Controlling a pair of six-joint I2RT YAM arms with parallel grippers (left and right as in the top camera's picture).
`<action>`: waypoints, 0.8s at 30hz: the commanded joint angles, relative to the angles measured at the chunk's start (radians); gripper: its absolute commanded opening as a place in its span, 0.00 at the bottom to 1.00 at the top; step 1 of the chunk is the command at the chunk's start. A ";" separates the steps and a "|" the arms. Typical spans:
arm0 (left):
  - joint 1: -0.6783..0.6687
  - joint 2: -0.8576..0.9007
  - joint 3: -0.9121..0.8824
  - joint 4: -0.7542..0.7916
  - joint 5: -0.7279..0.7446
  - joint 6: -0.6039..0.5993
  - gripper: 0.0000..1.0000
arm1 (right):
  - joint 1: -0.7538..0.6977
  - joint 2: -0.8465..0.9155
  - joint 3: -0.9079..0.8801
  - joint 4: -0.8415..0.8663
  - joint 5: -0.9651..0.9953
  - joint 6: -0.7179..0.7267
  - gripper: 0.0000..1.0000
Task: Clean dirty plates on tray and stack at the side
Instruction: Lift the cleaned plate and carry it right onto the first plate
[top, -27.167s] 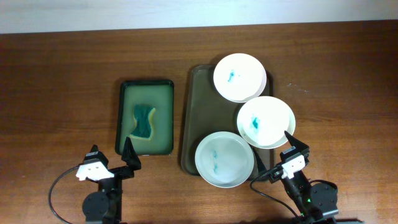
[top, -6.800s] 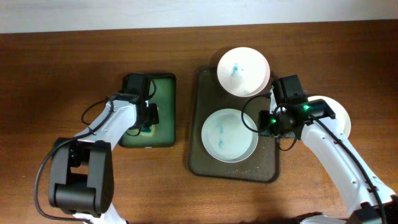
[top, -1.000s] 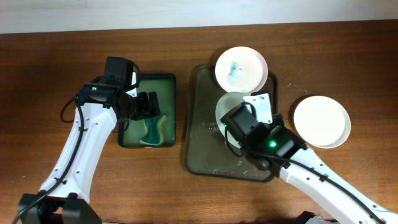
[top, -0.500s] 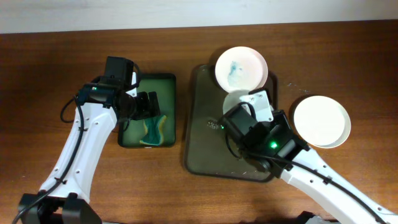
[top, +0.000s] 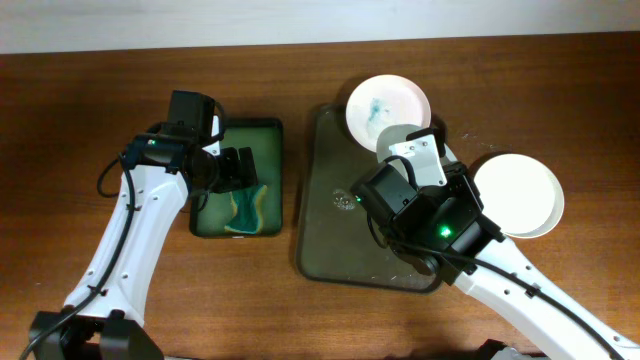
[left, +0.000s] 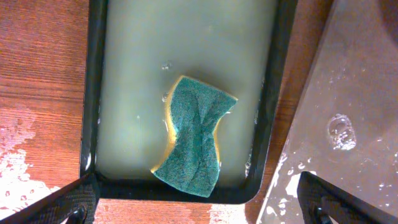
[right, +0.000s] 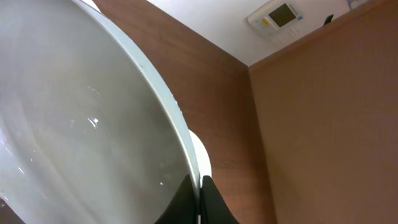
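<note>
The held plate (right: 81, 124) has its rim pinched between the tips of the right gripper (right: 199, 193), whose jaws are closed tight on that thin edge; the rest of the plate spreads away from the jaws to the left in the wrist view. From overhead it is tilted over the far right part of the tray (top: 330, 220), mostly hidden under the arm. Just beyond it, a smeared plate (top: 388, 105) lies at the tray's far end, streaked with teal. A clean plate (top: 517, 195) sits on the table (top: 100, 100), right of the tray. The left gripper (left: 202, 199) hangs with its jaws spread wide and gripping nothing above the sponge (left: 193, 134), which lies in the green tray (left: 90, 93).
</note>
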 joint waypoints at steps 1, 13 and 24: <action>0.001 -0.005 0.014 0.002 0.000 0.019 0.99 | 0.005 -0.017 0.025 0.000 0.046 0.003 0.04; 0.001 -0.005 0.014 0.002 0.000 0.019 0.99 | 0.005 -0.017 0.025 0.000 0.047 -0.071 0.04; 0.001 -0.005 0.014 0.002 0.001 0.019 0.99 | 0.005 -0.016 0.024 -0.015 0.050 -0.071 0.04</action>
